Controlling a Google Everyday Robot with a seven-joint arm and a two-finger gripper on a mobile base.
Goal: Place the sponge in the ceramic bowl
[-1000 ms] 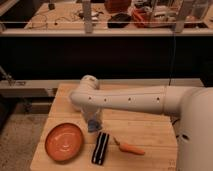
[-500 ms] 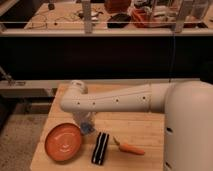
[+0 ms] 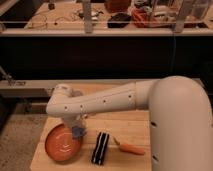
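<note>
table (image 3: pixel 125 129), wood | black block (image 3: pixel 101 148), centre front | orange carrot-like piece (image 3: pixel 131 148), just right of it | cluttered bench (image 3: pixel 100 31), behind | gripper (image 3: pixel 76 128), low over table's left

End effector (image 3: pixel 76 126): almost wholly hidden under the white arm (image 3: pixel 115 100), at the ceramic bowl's 2 o'clock rim.
Sponge (image 3: pixel 78 132): only a small blue-grey scrap shows below the arm.
Ceramic bowl (image 3: pixel 61 146): rim from 12 to 2 o'clock covered by the arm.
Tabletop (image 3: pixel 122 127): 3 o'clock side hidden by the robot's body; near edge cut off.
Back shelf clutter (image 3: pixel 150 12): too blurred to name.
</note>
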